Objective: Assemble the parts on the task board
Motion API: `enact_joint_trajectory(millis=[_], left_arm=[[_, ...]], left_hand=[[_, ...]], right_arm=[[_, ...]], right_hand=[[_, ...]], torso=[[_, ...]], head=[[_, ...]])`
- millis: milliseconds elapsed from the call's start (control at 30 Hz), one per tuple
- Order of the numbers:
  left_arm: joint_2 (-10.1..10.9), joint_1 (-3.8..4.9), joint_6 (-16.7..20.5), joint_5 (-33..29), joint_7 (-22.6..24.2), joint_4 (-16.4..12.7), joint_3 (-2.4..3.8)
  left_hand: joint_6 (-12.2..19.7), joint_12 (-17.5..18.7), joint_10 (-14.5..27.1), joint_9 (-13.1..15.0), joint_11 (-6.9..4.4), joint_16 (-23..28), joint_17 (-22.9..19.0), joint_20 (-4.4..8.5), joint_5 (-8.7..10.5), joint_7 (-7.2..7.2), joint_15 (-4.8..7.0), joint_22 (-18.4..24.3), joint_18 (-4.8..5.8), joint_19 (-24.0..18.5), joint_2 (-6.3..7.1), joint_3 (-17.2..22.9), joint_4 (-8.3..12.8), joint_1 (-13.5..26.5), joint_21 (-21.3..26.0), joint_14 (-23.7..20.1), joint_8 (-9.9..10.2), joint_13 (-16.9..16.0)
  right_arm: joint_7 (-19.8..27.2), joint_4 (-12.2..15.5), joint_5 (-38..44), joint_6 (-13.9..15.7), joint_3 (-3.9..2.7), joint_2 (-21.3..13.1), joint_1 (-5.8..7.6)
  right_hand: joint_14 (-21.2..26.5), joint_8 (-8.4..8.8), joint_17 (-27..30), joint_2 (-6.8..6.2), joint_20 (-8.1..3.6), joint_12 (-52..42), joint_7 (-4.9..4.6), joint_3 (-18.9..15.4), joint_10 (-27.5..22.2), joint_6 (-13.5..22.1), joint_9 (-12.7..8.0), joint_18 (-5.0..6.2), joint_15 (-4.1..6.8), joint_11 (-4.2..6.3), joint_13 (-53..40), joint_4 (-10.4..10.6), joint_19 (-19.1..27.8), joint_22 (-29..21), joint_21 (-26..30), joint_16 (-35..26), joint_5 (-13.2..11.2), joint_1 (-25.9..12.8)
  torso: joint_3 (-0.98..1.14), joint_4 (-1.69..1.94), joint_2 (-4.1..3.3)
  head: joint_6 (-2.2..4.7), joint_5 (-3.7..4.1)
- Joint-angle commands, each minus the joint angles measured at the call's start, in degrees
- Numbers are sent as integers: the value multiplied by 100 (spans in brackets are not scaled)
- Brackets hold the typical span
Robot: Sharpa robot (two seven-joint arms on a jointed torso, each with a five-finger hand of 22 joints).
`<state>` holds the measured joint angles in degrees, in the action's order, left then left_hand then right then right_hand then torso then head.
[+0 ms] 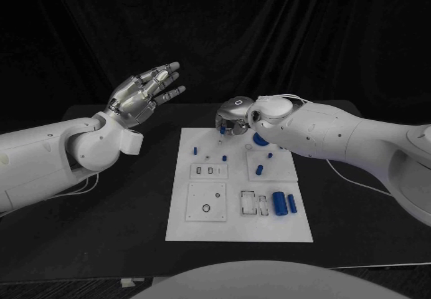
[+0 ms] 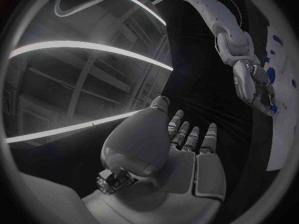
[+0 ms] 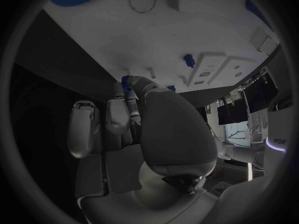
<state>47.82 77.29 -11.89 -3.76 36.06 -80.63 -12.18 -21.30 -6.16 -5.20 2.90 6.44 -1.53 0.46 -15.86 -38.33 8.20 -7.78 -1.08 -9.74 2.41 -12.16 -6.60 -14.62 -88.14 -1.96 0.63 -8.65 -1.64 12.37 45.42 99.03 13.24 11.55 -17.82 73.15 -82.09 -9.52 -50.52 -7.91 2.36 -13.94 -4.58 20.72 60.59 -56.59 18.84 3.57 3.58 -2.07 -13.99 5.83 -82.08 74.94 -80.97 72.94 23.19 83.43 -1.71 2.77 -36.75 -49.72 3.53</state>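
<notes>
My right hand [image 1: 235, 116] sits over the far edge of the white task board [image 1: 202, 232], fingers curled down, tips pinching a small blue part [image 1: 222, 130] right at the board's far rim. The right wrist view shows the same blue piece [image 3: 127, 82] between my fingertips [image 3: 134, 92], just off the board surface [image 3: 124, 40]. My left hand [image 1: 144, 93] is raised well left of the board, over the dark table [image 1: 89, 237], palm sideways, fingers spread apart, holding nothing; same in its wrist view [image 2: 187, 149].

Board is a flat matte white plate, rectangular, with raised square panels and slots. Near my right hand, a round blue toothed disc [image 1: 260, 139] lies partly under the wrist. A short blue peg [image 1: 196, 149] stands on the left side, another small one [image 1: 225, 141] just near the pinched part. A stubby blue cylinder [image 1: 260, 169] lies mid-right. On the near right, two long blue cylinders [image 1: 284, 203] lie side by side, smooth and glossy. A thin dark ring [image 1: 205, 208] lies on the near-left panel. Hands are silver metal, arms smooth white shell.
</notes>
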Motion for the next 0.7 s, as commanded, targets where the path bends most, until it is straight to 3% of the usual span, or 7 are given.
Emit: enact_joint_trajectory(millis=[33,633,700], left_arm=[[-11,-11,-45,-13,33,-4,6],[-10,-20,-56,-13,6,6,6],[-10,-21,-56,-13,5,7,6]], left_hand=[[-25,-31,15,5,24,9,2,-28,-21,-2,30,8,-56,-14,19,33,5,-49,14,-1,-23,-1],[-22,-31,19,4,28,9,2,-28,-22,2,30,8,-56,-15,18,42,8,-52,15,-1,-23,-1],[-22,-31,19,4,28,9,2,-28,-22,2,30,8,-56,-15,18,42,8,-52,15,-1,-23,-1]], right_arm=[[-113,30,48,-213,17,-21,-42],[-189,67,48,-299,17,-50,-42],[-210,69,48,-316,17,-53,-42]], right_hand=[[52,13,5,44,32,-12,-5,0,-30,34,7,2,-2,-5,2,-43,22,193,22,-38,-22,-11],[103,20,56,37,49,5,4,-2,-67,21,23,6,-18,-17,-5,-48,51,186,39,-70,-65,-44],[138,111,87,24,66,45,47,17,-139,159,1,13,-35,-39,-1,-58,82,171,62,-89,-102,-63]], torso=[[1,0,1],[2,1,2],[1,1,1]], head=[[1,1],[-14,-2],[-12,-2]])
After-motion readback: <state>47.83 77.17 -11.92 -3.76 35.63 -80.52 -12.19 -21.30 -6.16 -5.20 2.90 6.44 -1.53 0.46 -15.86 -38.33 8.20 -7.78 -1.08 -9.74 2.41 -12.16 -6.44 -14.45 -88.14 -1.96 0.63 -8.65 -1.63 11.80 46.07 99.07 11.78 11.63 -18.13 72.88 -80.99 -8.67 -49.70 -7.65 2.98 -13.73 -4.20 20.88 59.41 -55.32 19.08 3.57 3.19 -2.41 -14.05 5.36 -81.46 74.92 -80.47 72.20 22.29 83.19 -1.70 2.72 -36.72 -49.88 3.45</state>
